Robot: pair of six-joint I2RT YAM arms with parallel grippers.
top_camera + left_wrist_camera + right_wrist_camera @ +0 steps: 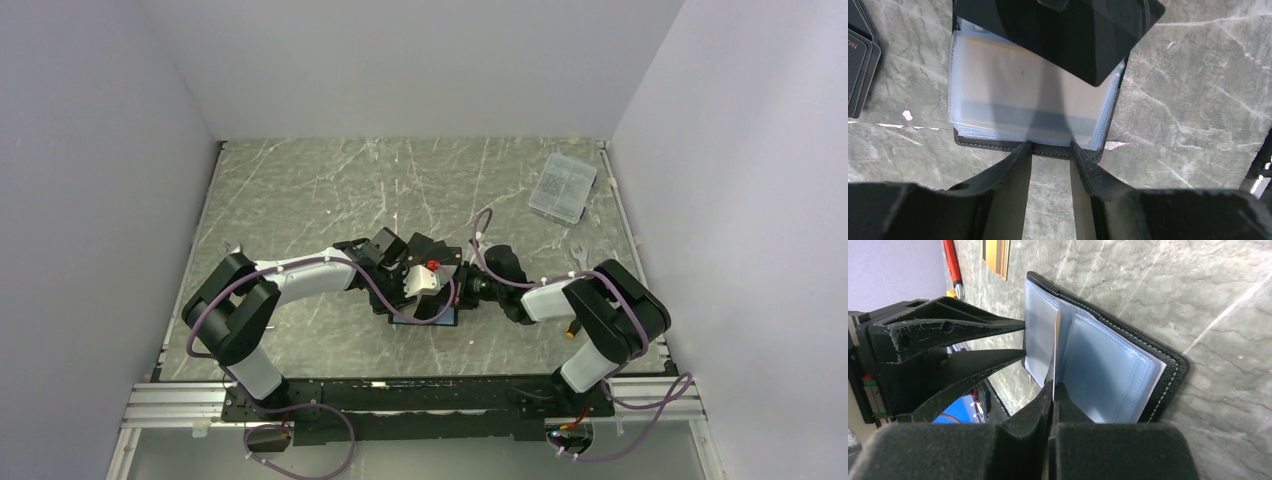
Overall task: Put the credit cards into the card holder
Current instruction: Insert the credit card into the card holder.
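Card holder (pixel 1175 371) open on bench (pixel 1188 100), left tool (pixel 1050 147) half-open and empty, tips at its edge; right tool (pixel 1053 385) clamped on black card (pixel 1073 30) between sleeves.

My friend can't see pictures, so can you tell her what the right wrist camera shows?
The right hand pinches a thin card on edge, at the light blue sleeves of the open card holder. The left hand reaches in from the left, open, at the holder's edge. An orange-gold card lies on the table beyond.
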